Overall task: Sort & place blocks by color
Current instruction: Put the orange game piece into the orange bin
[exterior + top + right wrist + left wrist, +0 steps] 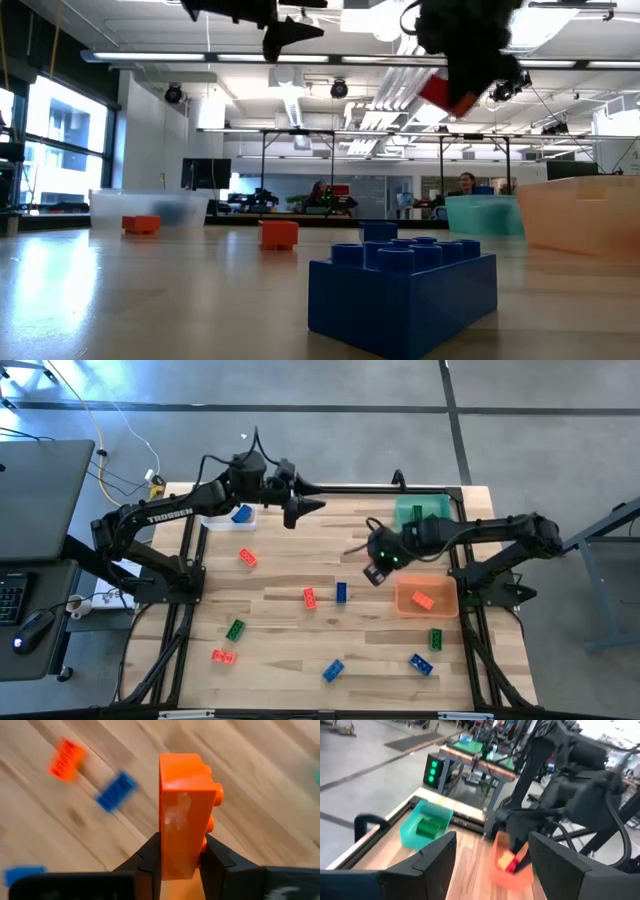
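The right gripper (180, 852) was clenched on a red-orange block (182, 812), held upright between its fingers above the worktop (290, 640), just beside the orange bin (428, 599). That bin already contained one red-orange block (422, 600).

Loose blocks lay scattered on the worktop. Nearest the front edge were a blue block (333, 670), a second blue block (421, 663), a red-orange block (223, 656), and two green blocks (235, 628) (436, 638). Toward the middle, a red-orange block (310, 597) lay just beside a blue one (341, 592). Another red-orange block (247, 558) lay farther back.

The left gripper (312, 505) hovered above the rear of the worktop with its fingers released and nothing between them. The clear bin (226, 520) near it held a blue block (241, 514). The green bin (422, 512) stood at the rear right.
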Controlling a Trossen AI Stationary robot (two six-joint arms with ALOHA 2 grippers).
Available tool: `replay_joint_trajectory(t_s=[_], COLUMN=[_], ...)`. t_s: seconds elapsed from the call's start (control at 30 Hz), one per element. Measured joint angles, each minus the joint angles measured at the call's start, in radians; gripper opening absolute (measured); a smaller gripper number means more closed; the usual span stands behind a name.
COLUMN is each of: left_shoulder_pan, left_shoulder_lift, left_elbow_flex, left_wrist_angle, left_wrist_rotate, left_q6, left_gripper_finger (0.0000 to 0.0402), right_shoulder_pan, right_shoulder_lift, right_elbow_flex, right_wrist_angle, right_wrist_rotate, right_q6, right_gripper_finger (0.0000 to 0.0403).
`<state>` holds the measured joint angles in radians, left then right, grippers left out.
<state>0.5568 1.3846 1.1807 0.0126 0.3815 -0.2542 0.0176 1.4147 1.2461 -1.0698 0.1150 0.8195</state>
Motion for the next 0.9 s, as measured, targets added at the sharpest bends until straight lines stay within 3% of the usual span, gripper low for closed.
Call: replay_joint_trajectory(t_s=[0.43, 0.57, 0.9], left_shoulder_pan=[-0.003, -0.004, -0.010], left_shoulder_lift=[0.000, 0.000, 0.000], left_elbow_flex=[0.000, 0.000, 0.000], left_wrist_angle=[-0.208, -0.254, -0.287], left_wrist_rotate=[-0.004, -0.004, -0.004], left_q6=[-0.004, -0.004, 0.016], left_gripper_finger=[0.0235, 0.0234, 0.0234], right_shoulder_pan=[0.175, 0.218, 0.273], right_shoulder_lift=[0.000, -0.001, 0.000], right_elbow_flex=[-0.004, -0.057, -0.243], right_wrist_angle=[-0.383, -0.366, -0.134], right_wrist_rotate=[0.145, 0.089, -0.096], right_q6=[0.412, 0.491, 0.598], right_gripper_finger=[0.0075, 0.0073, 0.0072])
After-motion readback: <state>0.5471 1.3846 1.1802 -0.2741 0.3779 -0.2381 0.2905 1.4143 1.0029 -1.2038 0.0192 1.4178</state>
